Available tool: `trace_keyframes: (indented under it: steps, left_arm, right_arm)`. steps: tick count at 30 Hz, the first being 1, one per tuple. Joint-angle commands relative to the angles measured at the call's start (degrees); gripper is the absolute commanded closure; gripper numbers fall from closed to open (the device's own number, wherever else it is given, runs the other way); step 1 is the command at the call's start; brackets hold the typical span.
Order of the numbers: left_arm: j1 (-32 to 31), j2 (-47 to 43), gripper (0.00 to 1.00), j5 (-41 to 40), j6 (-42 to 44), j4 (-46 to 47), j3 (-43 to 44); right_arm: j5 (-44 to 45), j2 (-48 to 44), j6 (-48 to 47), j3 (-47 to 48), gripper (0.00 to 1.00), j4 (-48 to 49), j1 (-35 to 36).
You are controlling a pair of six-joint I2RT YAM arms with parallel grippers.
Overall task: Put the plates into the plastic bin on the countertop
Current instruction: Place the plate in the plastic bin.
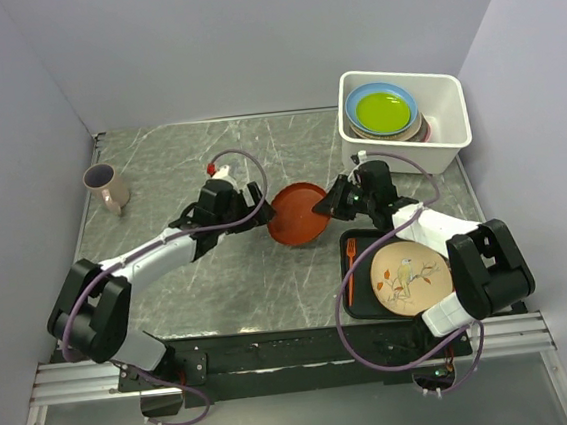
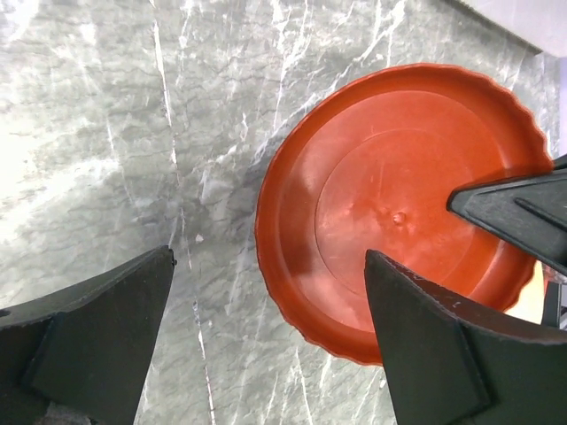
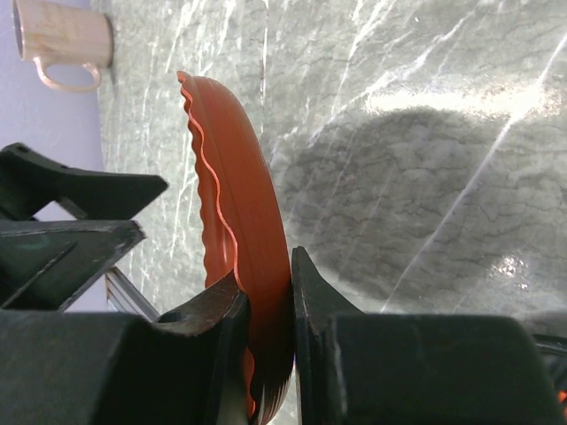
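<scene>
Plates are partly packed: a stack sits in the bin [image 1: 449, 106] at the far right, with a yellow-green plate [image 1: 382, 113] on top and a blue plate [image 1: 355, 101] showing its rim under it. More lie below those, but I cannot count them.

One red plate [image 1: 299, 214] is in transit at mid-surface, between the two arms. The right jaws are clamped on its right rim; in the right wrist view the red plate [image 3: 244, 221] stands nearly on edge between the closed pads. Its shadow on the surface [image 1: 178, 162] suggests it is lifted clear. The left jaws are spread wide and hold nothing. In the left wrist view the plate's [image 2: 403, 212] left rim lies between them, and I cannot tell whether either pad touches it.

What is left, as I judge it: carry the red plate far and right, over the bin wall, and set it on the stack. After that, a pale plate [image 1: 408, 276] with a bird design waits on the black tray [image 1: 365, 307] at the near right, beside an orange fork [image 1: 349, 266]. A mug [image 1: 105, 184] stands at the far left, outside the task.
</scene>
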Motion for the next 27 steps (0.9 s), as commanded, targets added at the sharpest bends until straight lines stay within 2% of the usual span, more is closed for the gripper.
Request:
trace_keyframes:
  steps: [1, 10, 17, 27]
  left_arm:
    - [-0.27, -5.51, 0.06, -2.06, 0.21, 2.61, -1.68]
    - [-0.27, -10.61, 0.04, -2.33, 0.74, 3.23, -3.88]
    - [-0.27, -9.83, 0.04, -1.45, 0.91, 3.85, -4.15]
    - [-0.27, -7.19, 0.04, -0.66, 1.88, 3.93, -3.18]
  right_arm:
    - [1.48, -0.49, -1.56, 3.95, 1.00, -0.99, -0.31]
    - [2.02, 0.83, -4.55, 15.72, 1.00, -9.77, -5.83]
    - [0.43, 3.55, -6.13, 28.19, 1.00, -15.84, -12.86]
    - [-1.41, 9.87, -5.96, 40.24, 1.00, -19.19, -22.97]
